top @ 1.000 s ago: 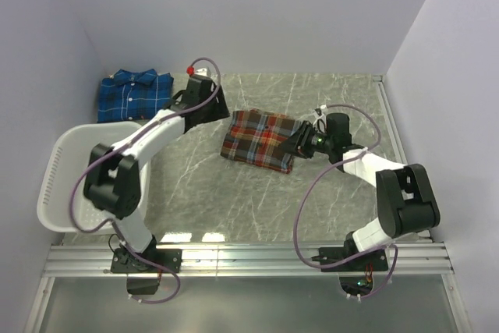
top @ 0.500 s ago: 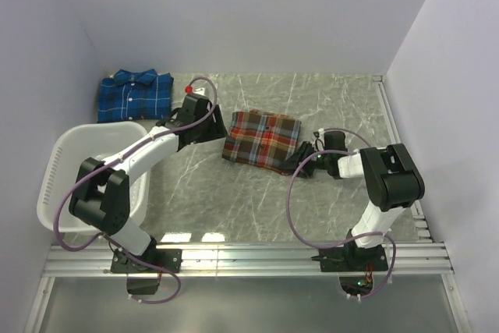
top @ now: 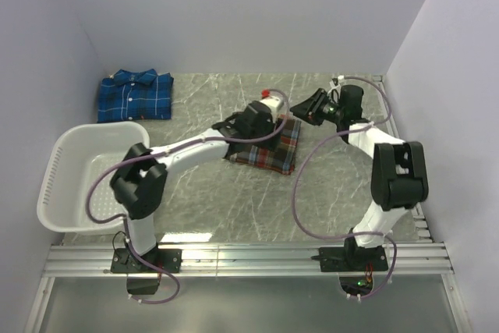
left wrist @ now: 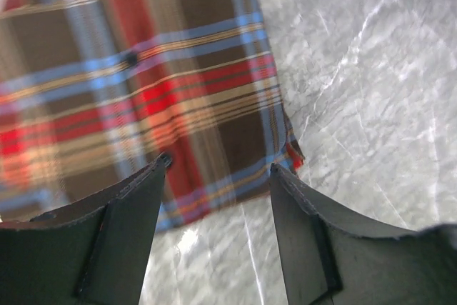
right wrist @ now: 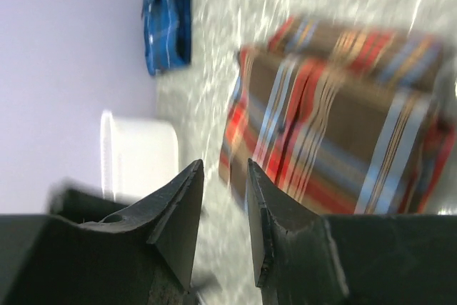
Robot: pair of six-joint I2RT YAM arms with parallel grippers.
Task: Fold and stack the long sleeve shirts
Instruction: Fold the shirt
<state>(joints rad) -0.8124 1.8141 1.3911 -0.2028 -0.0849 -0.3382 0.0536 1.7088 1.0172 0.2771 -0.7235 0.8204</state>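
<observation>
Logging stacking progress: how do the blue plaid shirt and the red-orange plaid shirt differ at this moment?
The blue shirt lies in the far-left corner of the table; the red-orange shirt lies mid-table. The blue shirt shows its collar and is clear of both arms; the red-orange shirt is partly covered by the left arm, with the open left gripper above it. Both are plaid, folded compactly, and lie apart, not yet stacked.

The left gripper (left wrist: 218, 169) now hangs over the red shirt (top: 273, 154) rather than beside its left edge, while the right gripper (top: 303, 110) is off its right edge, raised behind it.
</observation>
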